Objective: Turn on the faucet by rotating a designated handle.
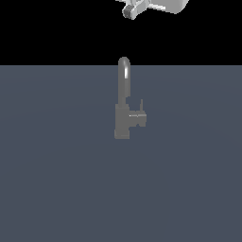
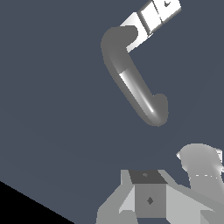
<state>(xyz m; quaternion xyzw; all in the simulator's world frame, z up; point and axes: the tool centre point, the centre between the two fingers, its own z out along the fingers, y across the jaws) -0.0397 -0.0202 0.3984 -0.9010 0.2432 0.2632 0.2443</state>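
The faucet [image 1: 122, 120] stands at the middle of the dark grey floor in the exterior view, with a blocky body and a tall arched spout [image 1: 124, 78]. The handle [image 1: 138, 117] is a short stub on the body's side toward the exterior view's right, with a thin upright lever [image 1: 141, 106] at its end. My gripper [image 1: 130, 10] shows only partly at the top edge, well apart from the faucet and touching nothing; its jaws are not clear. The wrist view shows the curved spout pipe [image 2: 135, 83] from above.
Flat dark grey floor [image 1: 56, 179] lies all around the faucet. In the wrist view, a white segmented block [image 2: 153, 17] sits at one end of the pipe, and light grey blocky parts [image 2: 148, 199] with a rounded piece [image 2: 201, 164] sit near the edge; I cannot identify them.
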